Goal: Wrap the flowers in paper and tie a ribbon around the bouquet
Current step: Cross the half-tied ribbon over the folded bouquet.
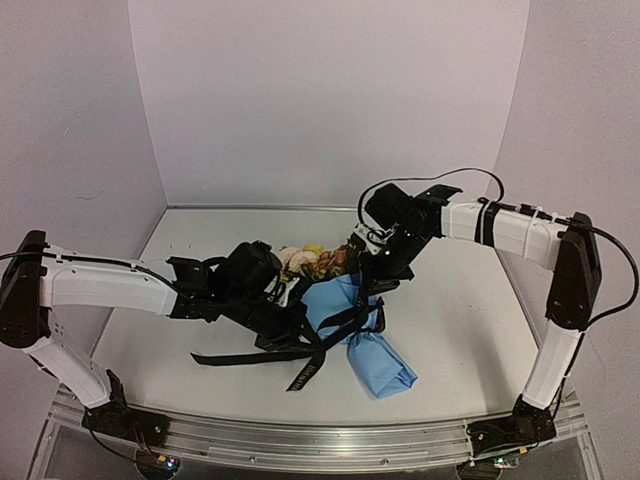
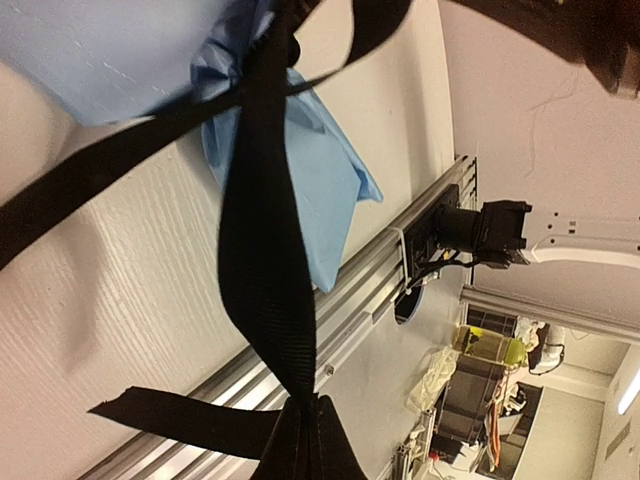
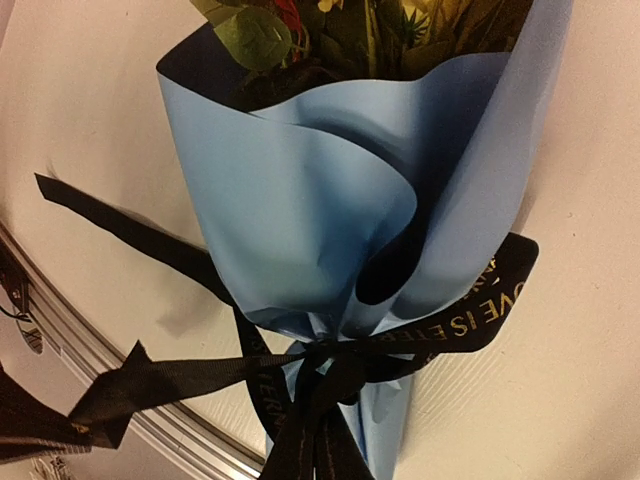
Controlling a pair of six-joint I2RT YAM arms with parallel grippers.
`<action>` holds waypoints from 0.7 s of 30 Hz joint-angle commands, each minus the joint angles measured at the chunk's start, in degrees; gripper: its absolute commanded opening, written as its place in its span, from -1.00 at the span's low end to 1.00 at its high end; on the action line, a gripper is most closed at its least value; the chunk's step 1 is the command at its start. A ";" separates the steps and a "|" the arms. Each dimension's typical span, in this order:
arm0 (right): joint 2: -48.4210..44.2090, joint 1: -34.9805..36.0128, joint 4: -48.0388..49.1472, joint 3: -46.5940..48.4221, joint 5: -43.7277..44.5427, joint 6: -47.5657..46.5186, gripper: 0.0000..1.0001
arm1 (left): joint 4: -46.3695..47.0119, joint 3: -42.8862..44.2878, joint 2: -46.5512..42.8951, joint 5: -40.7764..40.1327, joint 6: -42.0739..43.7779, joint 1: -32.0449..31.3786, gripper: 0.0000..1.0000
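Black ribbon (image 3: pixel 440 325) round paper (image 3: pixel 300 220); left fingers (image 1: pixel 297 335), right fingers (image 1: pixel 374 282) closed, pinching its tails.

Black ribbon (image 2: pixel 262 250) across crumpled light blue paper (image 2: pixel 320 200) on white table (image 2: pixel 120 340), metal rail (image 2: pixel 362 308) alongside.

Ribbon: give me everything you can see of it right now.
The ribbon is a narrow black woven band with pale gold lettering along it. It circles the pinched waist of the light blue paper and is bunched into a knot there, with one loop standing out to the side. Flat tails trail over the white table towards the near rail. One strand runs into the shut left hand, another into the shut right hand; both seem to pinch it.
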 commanded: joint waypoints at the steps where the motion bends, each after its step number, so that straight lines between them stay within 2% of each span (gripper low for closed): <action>1: 3.91 -1.06 -1.61 3.92 -0.65 -0.88 -1.00 | -0.92 4.99 1.58 4.89 0.80 -1.69 -1.00; 7: 10.34 -2.04 -3.53 8.37 -6.78 0.61 -1.00 | 3.00 12.82 8.06 9.92 4.19 -1.65 -1.00; 12: 12.77 -2.37 -3.58 8.35 -10.96 1.34 -1.00 | 6.39 21.91 16.67 8.31 7.96 -1.65 -1.00; 18: 13.57 -3.37 -3.53 8.59 -15.89 0.97 -1.00 | 26.73 19.34 20.85 3.12 5.40 -1.71 -1.00; 21: 13.38 -3.92 -3.59 8.77 -17.57 0.88 -1.00 | 29.70 18.84 22.82 0.04 6.59 -1.75 -1.00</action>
